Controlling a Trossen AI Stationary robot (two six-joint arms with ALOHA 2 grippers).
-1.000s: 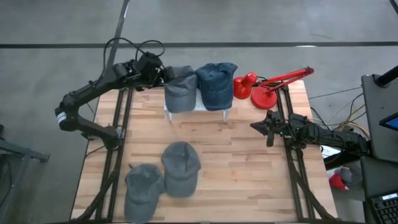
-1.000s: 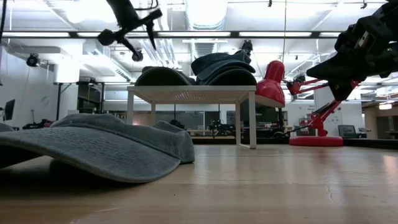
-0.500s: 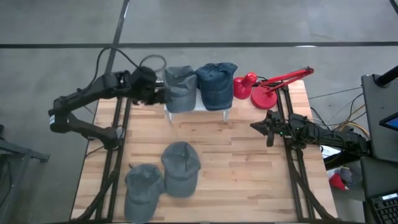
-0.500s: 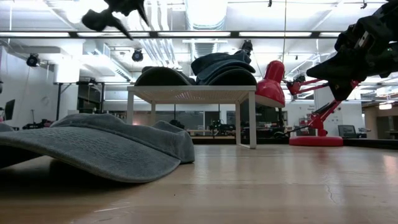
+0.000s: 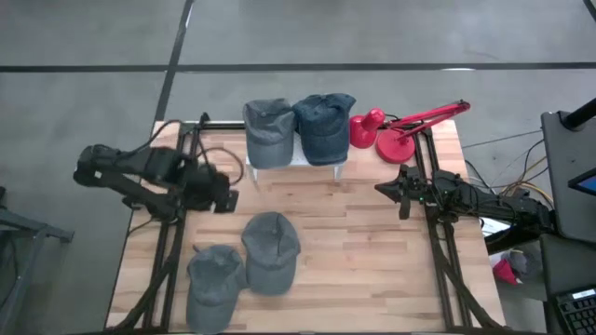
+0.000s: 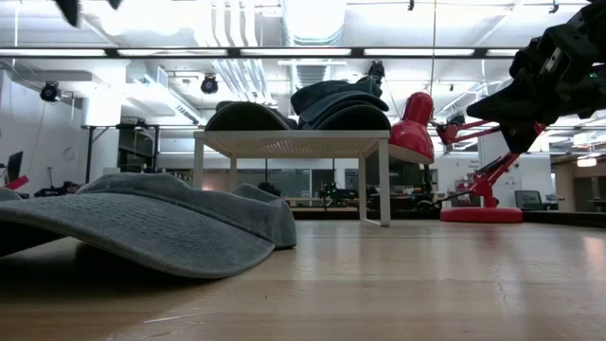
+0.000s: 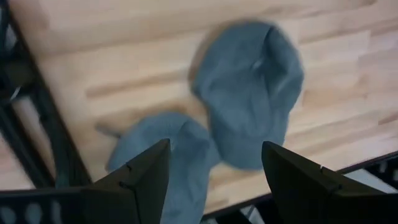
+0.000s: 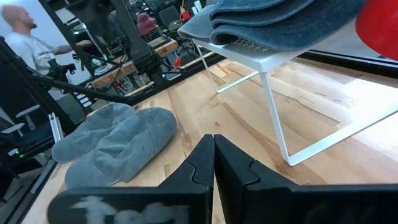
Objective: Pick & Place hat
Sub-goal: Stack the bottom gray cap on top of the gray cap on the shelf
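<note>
Two grey hats lie flat on the wooden table near its near edge, one (image 5: 271, 251) beside the other (image 5: 215, 284); the left wrist view shows both (image 7: 252, 118) (image 7: 165, 155). A third grey hat (image 5: 269, 133) and a blue hat (image 5: 324, 126) sit on a white stand (image 5: 341, 164) at the far edge. My left gripper (image 5: 223, 198) hovers open above the table's left part, between the stand and the two lying hats, touching nothing (image 7: 214, 152). My right gripper (image 5: 380, 188) waits shut at the table's right side (image 8: 214, 140).
A red desk lamp (image 5: 396, 130) stands at the far right corner, right of the stand. Black frame rails run along the table's left (image 5: 172, 242) and right (image 5: 438, 251) sides. Bare wood lies between the stand and the lying hats. A person (image 8: 22, 37) is in the room behind.
My left gripper has drawn away from the grey hat on the stand, moving toward the near edge and a little left, and has sunk a little. It now looks down on the two lying hats. The hats on the stand have stayed put.
</note>
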